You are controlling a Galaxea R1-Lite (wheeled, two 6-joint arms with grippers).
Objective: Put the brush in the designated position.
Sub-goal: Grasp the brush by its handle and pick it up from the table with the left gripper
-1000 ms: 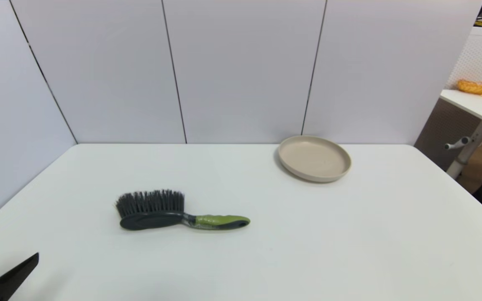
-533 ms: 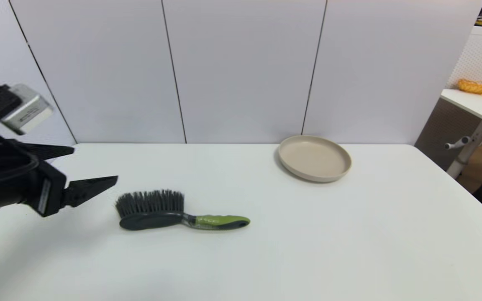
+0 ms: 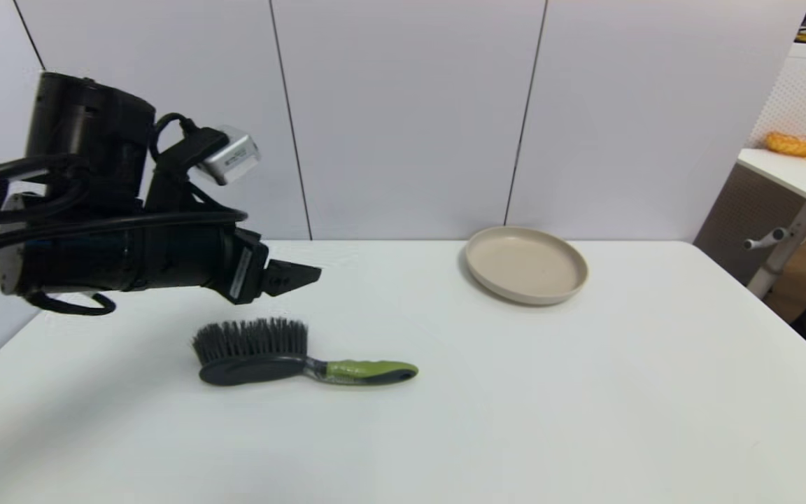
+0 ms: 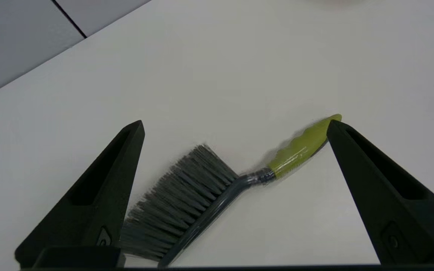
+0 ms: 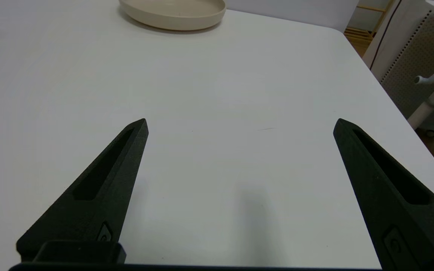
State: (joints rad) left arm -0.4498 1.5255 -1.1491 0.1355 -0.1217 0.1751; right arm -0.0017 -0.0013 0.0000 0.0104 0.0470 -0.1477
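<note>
The brush [image 3: 284, 357] lies flat on the white counter [image 3: 515, 420], on the left side and nearer the robot than the plate. Its dark bristles [image 3: 252, 338] point toward the far wall and its green handle [image 3: 368, 370] points to the right. Nothing is touching it, so it is just resting where it lies. The left pincer [image 3: 301, 273] hangs in the air above and a bit beyond the brush, with its fingers spread wide and nothing between them. In the left wrist view the brush [image 4: 217, 188] shows between the two spread fingers, which looks like the arm is lining up to come down and take it. The green handle looks like the easy part to hold. The right pincer [image 5: 239, 124] is also spread wide and empty, low over bare counter on the right side, and seems to be waiting. A beige plate [image 3: 525, 264] sits far back, well apart from the brush. The spot for the brush has no mark, so I cannot tell where it is.
</note>
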